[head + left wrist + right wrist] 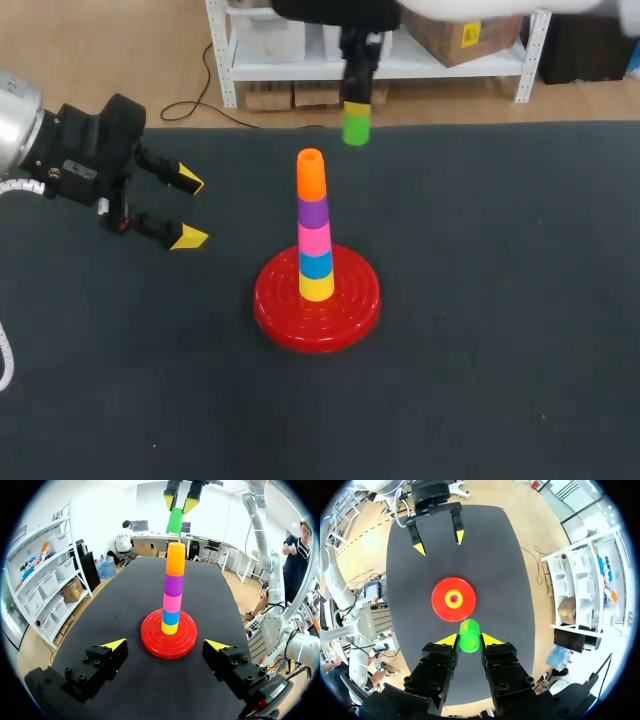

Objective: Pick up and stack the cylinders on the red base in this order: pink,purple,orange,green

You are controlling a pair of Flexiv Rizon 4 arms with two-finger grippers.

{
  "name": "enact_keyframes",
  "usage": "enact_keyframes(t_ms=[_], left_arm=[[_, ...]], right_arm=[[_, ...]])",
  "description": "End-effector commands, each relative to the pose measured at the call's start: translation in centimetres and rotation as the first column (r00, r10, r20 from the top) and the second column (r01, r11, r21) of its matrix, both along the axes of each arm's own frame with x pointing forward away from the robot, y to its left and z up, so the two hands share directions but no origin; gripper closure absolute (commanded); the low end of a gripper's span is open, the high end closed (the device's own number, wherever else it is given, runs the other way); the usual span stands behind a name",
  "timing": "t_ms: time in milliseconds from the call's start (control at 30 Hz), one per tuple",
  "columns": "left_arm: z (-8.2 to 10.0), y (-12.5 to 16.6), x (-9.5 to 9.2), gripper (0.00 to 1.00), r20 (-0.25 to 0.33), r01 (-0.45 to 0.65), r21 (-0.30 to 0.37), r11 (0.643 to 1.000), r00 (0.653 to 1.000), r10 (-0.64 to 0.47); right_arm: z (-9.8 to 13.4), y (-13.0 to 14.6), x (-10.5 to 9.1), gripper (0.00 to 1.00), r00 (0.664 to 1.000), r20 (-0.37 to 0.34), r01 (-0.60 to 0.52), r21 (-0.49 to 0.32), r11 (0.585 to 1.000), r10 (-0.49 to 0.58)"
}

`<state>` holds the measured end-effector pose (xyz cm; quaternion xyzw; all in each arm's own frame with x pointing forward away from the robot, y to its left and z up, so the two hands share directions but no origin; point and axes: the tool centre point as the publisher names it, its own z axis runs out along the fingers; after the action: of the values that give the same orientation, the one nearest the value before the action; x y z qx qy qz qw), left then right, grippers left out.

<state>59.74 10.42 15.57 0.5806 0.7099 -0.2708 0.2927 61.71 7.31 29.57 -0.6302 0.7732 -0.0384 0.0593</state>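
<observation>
Our right gripper (469,640) clamps the green cylinder (355,129) at 12 o'clock of the red base (280,312); left gripper (189,209), 9 o'clock, wide open, empty.

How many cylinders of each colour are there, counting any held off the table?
yellow cylinder: 1
blue cylinder: 1
pink cylinder: 1
purple cylinder: 1
orange cylinder: 1
green cylinder: 1
Total: 6

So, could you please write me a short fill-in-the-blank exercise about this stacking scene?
1. The cylinder in the right hand is ____.
2. The topmost cylinder on the stack is ____.
3. The left hand is ____, not shut.
4. The lowest cylinder on the red base is ____.
Missing words: green; orange; open; yellow.
</observation>
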Motion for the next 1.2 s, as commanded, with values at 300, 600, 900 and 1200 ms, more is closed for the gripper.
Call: enact_keyframes(t_ms=[300,600,900,1200], left_arm=[[-0.1,0.1,0.0,0.0,0.003,0.0,-0.003,1.0,1.0,0.0],[-0.1,0.1,0.0,0.0,0.003,0.0,-0.003,1.0,1.0,0.0],[-0.1,0.1,0.0,0.0,0.003,0.0,-0.003,1.0,1.0,0.0],[-0.1,0.1,0.0,0.0,0.003,0.0,-0.003,1.0,1.0,0.0]], right_arm=[[0.8,2.7,-1.1,1.0,0.999,-0.014,-0.045,-0.001,0.999,0.045],[0.3,3.3,-1.4,1.0,0.998,-0.027,-0.056,-0.001,0.998,0.056],[-0.5,3.7,-1.2,1.0,0.997,-0.046,-0.055,-0.007,0.998,0.054],[-1.1,4.1,-1.1,1.0,0.997,-0.047,-0.057,-0.017,0.998,0.056]])
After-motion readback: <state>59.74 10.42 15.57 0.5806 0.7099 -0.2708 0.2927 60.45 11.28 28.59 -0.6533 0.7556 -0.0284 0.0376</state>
